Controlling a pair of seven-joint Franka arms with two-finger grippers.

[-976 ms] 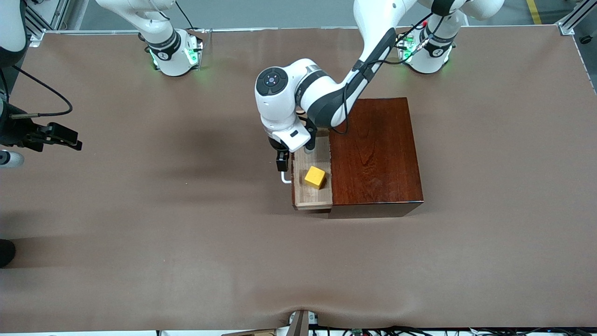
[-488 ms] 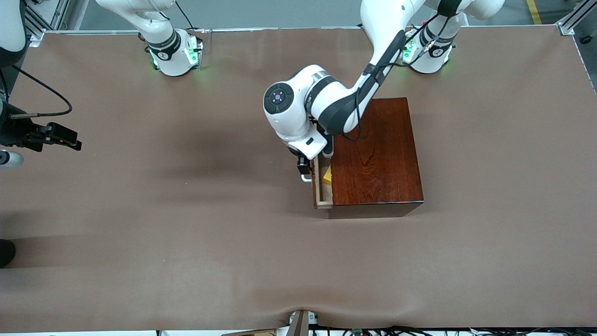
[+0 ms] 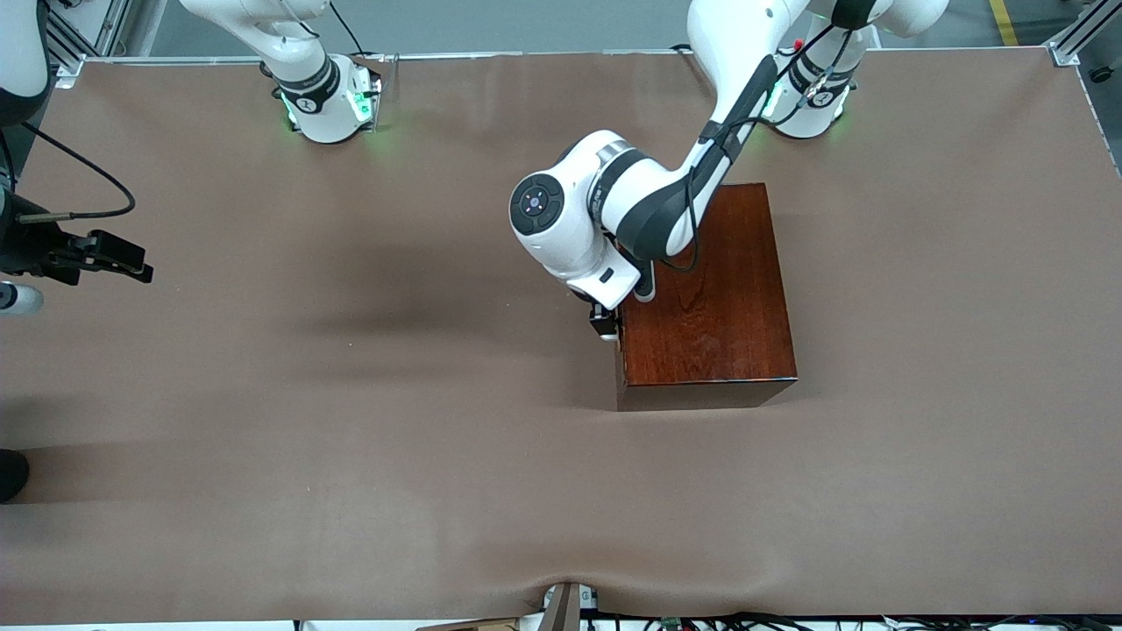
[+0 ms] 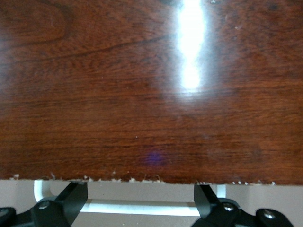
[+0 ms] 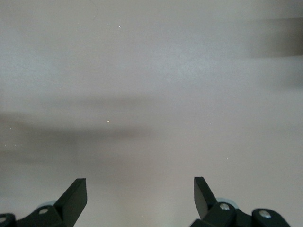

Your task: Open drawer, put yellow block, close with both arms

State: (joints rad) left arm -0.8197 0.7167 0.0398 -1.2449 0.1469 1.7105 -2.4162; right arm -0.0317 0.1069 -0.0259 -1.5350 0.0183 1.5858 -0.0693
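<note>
Glossy dark wooden box (image 3: 706, 298) has its drawer (image 3: 619, 350) pushed in, the left gripper (image 4: 141, 204) open astride the white U-shaped handle (image 4: 142, 206), the right gripper (image 5: 140, 196) open above bare table (image 3: 351, 438).

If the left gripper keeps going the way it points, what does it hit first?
Probably the white handle, which lies between the open fingers of the left gripper, with the drawer front right after it. Depth is hard to judge; it may already be touching.

Drawer (image 3: 619, 346) fully shut in its glossy mahogany box (image 3: 706, 298), white handle (image 4: 142, 207) at its front.
</note>
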